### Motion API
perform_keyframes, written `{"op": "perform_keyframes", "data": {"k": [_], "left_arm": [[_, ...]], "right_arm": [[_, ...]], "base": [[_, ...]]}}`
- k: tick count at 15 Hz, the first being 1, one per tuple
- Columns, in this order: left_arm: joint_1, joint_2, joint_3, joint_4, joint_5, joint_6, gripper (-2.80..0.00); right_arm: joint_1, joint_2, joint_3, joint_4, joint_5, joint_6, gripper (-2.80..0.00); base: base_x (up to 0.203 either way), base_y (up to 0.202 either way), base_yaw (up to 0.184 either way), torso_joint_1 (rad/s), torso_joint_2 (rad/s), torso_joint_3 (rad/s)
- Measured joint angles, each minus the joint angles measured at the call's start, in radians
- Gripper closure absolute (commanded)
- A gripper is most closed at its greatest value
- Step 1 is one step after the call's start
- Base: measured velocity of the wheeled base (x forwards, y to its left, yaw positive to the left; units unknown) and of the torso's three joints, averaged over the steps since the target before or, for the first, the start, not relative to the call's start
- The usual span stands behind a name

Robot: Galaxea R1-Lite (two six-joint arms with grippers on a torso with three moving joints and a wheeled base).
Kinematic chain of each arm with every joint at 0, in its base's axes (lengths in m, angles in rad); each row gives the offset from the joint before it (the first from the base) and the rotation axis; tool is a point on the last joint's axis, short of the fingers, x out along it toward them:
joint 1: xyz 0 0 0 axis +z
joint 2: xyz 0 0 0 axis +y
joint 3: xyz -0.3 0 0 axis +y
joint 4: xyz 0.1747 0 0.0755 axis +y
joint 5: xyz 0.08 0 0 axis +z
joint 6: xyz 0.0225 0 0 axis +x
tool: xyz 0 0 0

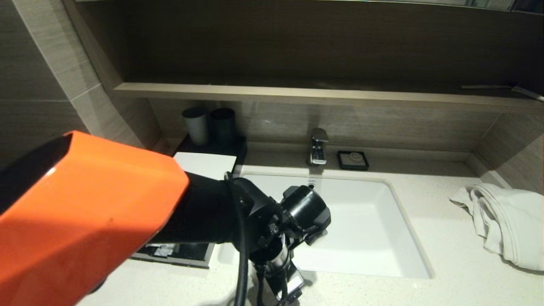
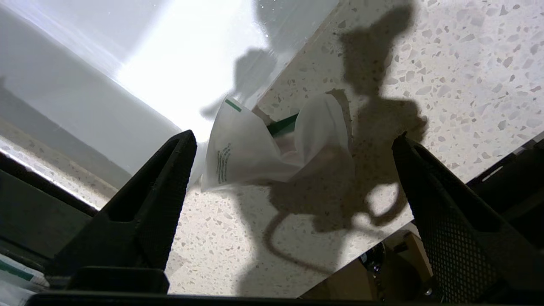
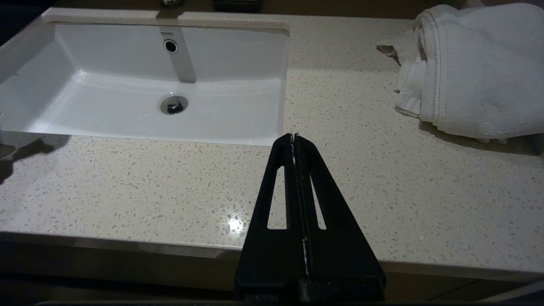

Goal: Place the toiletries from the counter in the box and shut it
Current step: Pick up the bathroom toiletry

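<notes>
Your packets (image 2: 272, 148) lie in a small crumpled heap on the surface (image 2: 446, 76), right at the front edge of the sink (image 2: 170, 55); one corner of the nearer pouch overhangs the basin. You can see a green mark on that pouch and a green strip between it and the second wrapper beside it. Both are translucent white and rest loose, with nothing gripping them.

Your left pincer (image 2: 293, 144) hangs directly above them, jaws spread wide, one finger (image 2: 161, 191) on each side of the heap and clear of it. It holds nothing. In the head view the left pincer (image 1: 285, 285) is low over the front strip of surface, at the sink's front left corner, and the orange arm hides much of that side.

The box (image 1: 204, 163) sits to the left of the sink, against the back. Its white top panel shows behind the arm, and its drawer (image 1: 178, 253) stands pulled out toward you, with pale packets inside, partly hidden by the arm.

Your right pincer (image 3: 295, 140) has its fingers pressed together, empty, held over the front surface between the sink and the towel (image 3: 471, 72). It does not show in the head view.

Behind the box stand two dark cups (image 1: 209, 124); the tap (image 1: 318, 146) and a black soap dish (image 1: 352, 160) are at the back of the sink.
</notes>
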Motion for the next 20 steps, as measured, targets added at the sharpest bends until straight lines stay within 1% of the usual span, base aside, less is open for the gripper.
{"op": "perform_keyframes", "data": {"k": [8, 13, 20], "left_arm": [[-0.001, 0.012, 0.014, 0.005, 0.002, 0.006, -2.80], [0.001, 0.005, 0.056, -0.006, 0.002, 0.006, -2.80], [0.001, 0.013, 0.061, -0.015, 0.002, 0.006, -2.80]], "right_arm": [[0.000, 0.000, 0.000, 0.000, 0.000, 0.000, 0.00], [0.000, 0.000, 0.000, 0.000, 0.000, 0.000, 0.00], [0.000, 0.000, 0.000, 0.000, 0.000, 0.000, 0.00]], "base": [[0.000, 0.000, 0.000, 0.000, 0.00, 0.000], [0.000, 0.000, 0.000, 0.000, 0.00, 0.000], [0.000, 0.000, 0.000, 0.000, 0.00, 0.000]]}}
